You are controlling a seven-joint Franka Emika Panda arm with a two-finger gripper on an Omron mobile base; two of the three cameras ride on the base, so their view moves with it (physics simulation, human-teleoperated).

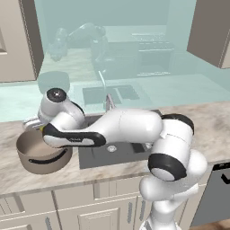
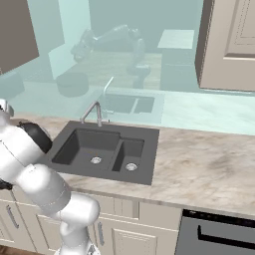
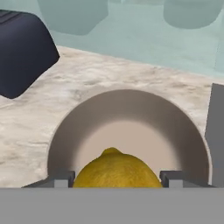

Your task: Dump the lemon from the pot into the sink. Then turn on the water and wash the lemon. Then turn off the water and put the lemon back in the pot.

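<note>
In the hand view the lemon (image 3: 117, 169) is held above the taupe pot (image 3: 127, 113) at six o'clock, pinched between the finger tips (image 3: 63, 178) of the gripper (image 3: 117, 180), while the pot stands on the marble counter (image 1: 211, 130) at nine o'clock of the sink (image 2: 107, 149).

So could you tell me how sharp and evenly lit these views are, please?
Left base view: flat light, a teal mirrored wall behind the sink. Right base view: soft shading in the basins. Hand view: lemon and pot look sharp, no glare.
</note>
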